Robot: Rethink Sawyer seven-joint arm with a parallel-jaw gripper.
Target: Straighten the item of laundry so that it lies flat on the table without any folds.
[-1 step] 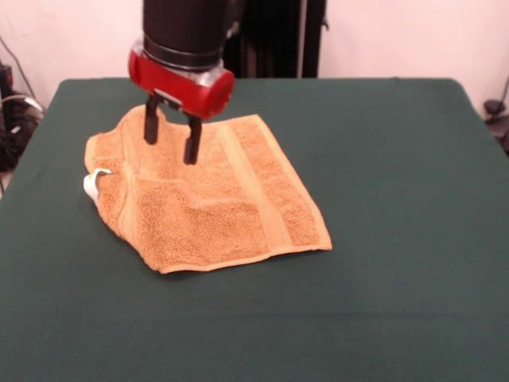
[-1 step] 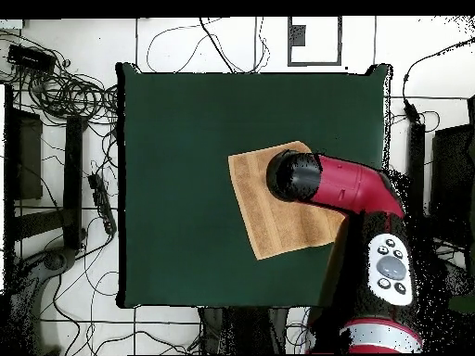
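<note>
Fingers (image 1: 171, 134) spread apart, hovering just above the rumpled towel (image 1: 211, 199).

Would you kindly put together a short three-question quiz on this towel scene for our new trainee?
1. True or false: the towel already lies fully flat on the table.
2. Multiple choice: in the front view, the gripper is (a) clamped on the towel's nearest corner, (b) open above the towel's far part, (c) parked off the table.
3. Short answer: what small white thing sticks out at the towel's left edge in the front view?

Key
1. False: a fold and a raised ridge show on its left part.
2. b: the jaws stand apart, holding nothing.
3. The care tag.
</note>
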